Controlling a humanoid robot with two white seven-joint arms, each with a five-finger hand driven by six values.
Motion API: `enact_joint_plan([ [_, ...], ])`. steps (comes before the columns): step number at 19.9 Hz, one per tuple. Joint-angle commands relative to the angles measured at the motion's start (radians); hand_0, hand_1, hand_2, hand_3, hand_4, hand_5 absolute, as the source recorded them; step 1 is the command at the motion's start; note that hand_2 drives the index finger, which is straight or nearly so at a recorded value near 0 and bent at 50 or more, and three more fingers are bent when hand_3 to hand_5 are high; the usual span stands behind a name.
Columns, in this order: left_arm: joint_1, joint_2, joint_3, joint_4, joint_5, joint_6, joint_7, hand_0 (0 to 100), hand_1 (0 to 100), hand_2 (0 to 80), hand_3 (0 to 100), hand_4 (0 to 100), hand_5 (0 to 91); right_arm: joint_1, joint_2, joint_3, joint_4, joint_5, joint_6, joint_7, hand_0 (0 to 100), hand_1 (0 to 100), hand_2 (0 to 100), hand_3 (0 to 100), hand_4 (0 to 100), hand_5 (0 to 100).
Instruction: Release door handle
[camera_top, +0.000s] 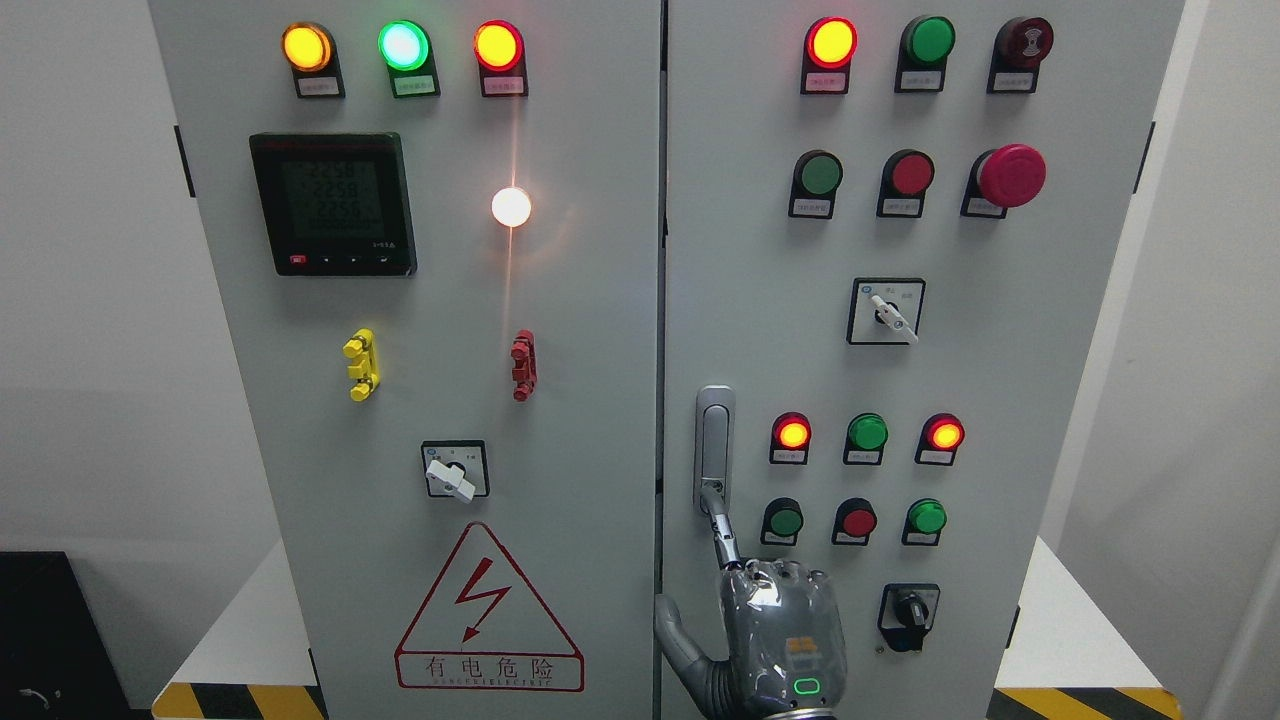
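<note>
From the head view, a grey electrical cabinet (560, 300) fills the frame, its two doors meeting at a centre seam; the door handle (714, 440), a slim silver lever, sits upright on the right door just beside that seam, level with a row of indicator lamps (866, 435). The right hand (775, 630) rises from the bottom edge just right of the middle; one finger (722, 525) is stretched up with its tip touching the handle's lower end; the other fingers are curled at the knuckles and clamp nothing; the thumb (678, 630) stands out to the left. The release is not yet done; the handle still sits flush; the next move calls for pressing the handle's lower end to free the lever without brushing the push buttons (857, 520) close by.
</note>
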Motion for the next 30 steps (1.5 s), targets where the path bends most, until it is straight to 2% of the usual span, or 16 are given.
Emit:
enact_joint_plan([
  [1,0.008,0.001,0.000,0.000,0.001,0.000,0.000,12,56,0.0,0,0,0.0,0.001,0.000,-0.002,0.011,-0.001,0.002,0.002,43,30,0,100,100,100],
  [30,0.009,0.000,0.000,0.000,-0.001,0.000,0.000,12,56,0.0,0,0,0.0,0.004,0.000,0.001,0.024,-0.001,0.012,0.003,42,30,0,100,100,100],
])
